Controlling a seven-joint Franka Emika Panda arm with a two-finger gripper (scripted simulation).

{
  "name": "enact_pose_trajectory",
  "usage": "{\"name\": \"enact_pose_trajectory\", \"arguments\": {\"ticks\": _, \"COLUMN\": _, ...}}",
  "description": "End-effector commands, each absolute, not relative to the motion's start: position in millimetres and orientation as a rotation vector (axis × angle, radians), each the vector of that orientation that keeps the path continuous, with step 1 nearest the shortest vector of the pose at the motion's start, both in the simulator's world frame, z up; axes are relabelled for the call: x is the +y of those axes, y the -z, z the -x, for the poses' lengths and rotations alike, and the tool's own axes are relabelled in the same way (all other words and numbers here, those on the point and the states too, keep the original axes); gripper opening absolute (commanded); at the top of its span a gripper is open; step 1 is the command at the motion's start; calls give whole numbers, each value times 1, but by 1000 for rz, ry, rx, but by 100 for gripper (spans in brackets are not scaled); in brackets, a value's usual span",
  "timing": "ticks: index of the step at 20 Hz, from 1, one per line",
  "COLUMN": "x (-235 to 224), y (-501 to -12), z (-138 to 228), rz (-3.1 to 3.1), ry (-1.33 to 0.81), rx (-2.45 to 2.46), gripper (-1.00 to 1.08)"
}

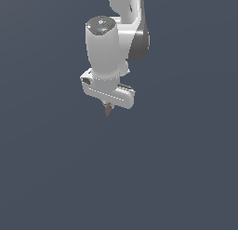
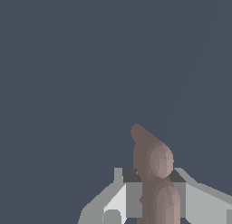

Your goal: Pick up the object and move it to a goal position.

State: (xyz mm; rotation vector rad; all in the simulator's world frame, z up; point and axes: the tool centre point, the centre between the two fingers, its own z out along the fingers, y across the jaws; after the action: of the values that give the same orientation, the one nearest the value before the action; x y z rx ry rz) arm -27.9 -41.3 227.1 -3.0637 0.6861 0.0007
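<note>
The object (image 1: pixel 108 110) is a small, thin reddish-brown piece that pokes out from under the white hand of my arm in the exterior view. In the wrist view the same object (image 2: pixel 152 168) shows large and elongated, standing between the two grey-white fingers (image 2: pixel 199 200). My gripper (image 1: pixel 108 106) is shut on it, with a finger pressed on each side. The piece hangs in the air against the plain dark background, and its upper end is hidden inside the grip.
The white arm (image 1: pixel 116 33) rises to the upper edge of the exterior view. Everything around it is a uniform dark blue-grey background with no other objects in sight.
</note>
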Motion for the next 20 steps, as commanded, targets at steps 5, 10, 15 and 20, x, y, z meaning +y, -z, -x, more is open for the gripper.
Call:
{"name": "enact_pose_trajectory", "arguments": {"ticks": 5, "x": -38, "y": -279, "z": 63, "rz": 3064, "ry": 0, "rx": 686, "gripper": -100}}
{"name": "enact_pose_trajectory", "arguments": {"ticks": 10, "x": -36, "y": -320, "z": 89, "rz": 3065, "ry": 0, "rx": 687, "gripper": -100}}
{"name": "enact_pose_trajectory", "arguments": {"ticks": 15, "x": -34, "y": -353, "z": 110, "rz": 3066, "ry": 0, "rx": 687, "gripper": -100}}
{"name": "enact_pose_trajectory", "arguments": {"ticks": 20, "x": -33, "y": -377, "z": 124, "rz": 3066, "ry": 0, "rx": 687, "gripper": -100}}
